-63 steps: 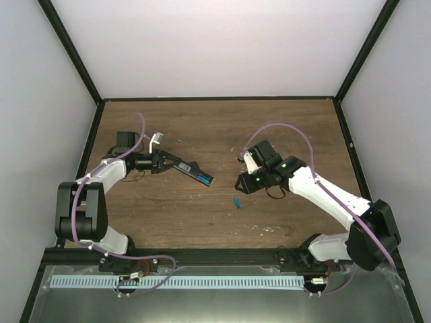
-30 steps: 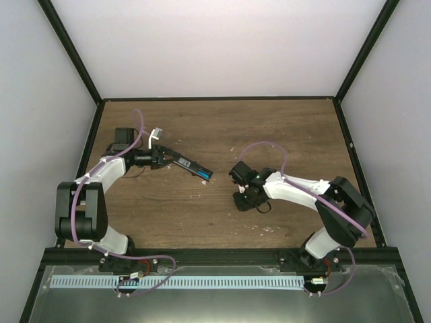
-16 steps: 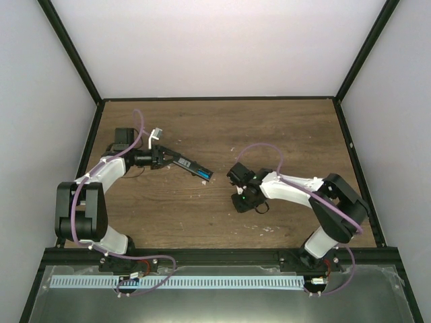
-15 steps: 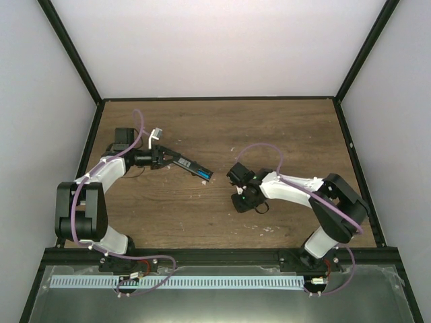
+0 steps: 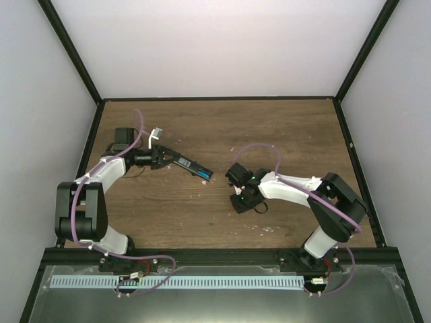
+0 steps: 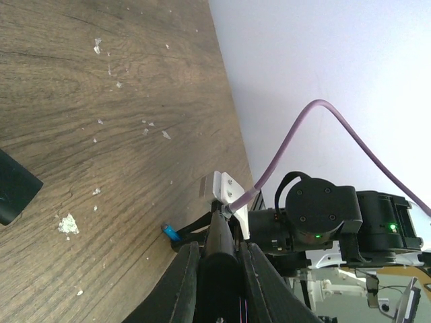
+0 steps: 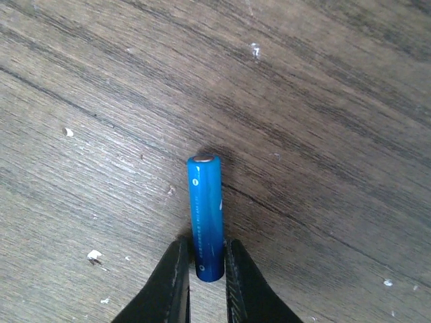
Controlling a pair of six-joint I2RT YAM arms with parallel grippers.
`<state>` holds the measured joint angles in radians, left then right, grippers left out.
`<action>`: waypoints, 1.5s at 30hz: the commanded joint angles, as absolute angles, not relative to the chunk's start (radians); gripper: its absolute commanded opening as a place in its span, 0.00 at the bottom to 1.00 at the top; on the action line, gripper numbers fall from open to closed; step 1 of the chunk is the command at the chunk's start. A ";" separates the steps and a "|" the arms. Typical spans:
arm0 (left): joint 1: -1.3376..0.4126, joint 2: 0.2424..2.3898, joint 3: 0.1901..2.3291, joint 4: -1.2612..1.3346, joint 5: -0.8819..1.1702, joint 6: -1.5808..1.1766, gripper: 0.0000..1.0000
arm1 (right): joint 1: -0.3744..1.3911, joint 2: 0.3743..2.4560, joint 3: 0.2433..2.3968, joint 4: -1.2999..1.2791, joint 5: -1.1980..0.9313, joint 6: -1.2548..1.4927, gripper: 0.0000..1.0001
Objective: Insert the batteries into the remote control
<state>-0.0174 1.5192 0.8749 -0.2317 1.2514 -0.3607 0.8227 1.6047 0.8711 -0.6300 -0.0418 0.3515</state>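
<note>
Right jaws are clenching the battery (image 7: 206,208) — its length running toward 12 o'clock; left jaws are gripping the remote control (image 5: 192,168).

No word, brand or number can be read in any view. The blue battery (image 7: 206,215) on the worktop (image 7: 323,101) bears a small white ring mark near its capped end and a line of tiny white print along one side, too small to make out.

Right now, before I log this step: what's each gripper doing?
Left gripper: closed on the remote control.
Right gripper: closed on a blue battery.
</note>
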 commanded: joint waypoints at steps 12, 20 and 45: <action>-0.012 1.513 0.859 -0.202 1.305 -0.367 0.00 | 0.834 1.568 1.029 -0.779 -0.020 0.279 0.01; -0.012 1.512 0.867 -0.294 1.315 -0.285 0.00 | 0.831 1.539 1.303 -1.009 0.004 0.184 0.01; -0.196 1.561 0.939 -0.478 1.388 -0.099 0.00 | 0.831 1.577 1.568 -1.231 -0.300 0.092 0.01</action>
<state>-0.1787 1.5497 0.9070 -0.4675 1.3537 -0.1291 0.8272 1.5593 1.5299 -1.1893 -0.2237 0.0872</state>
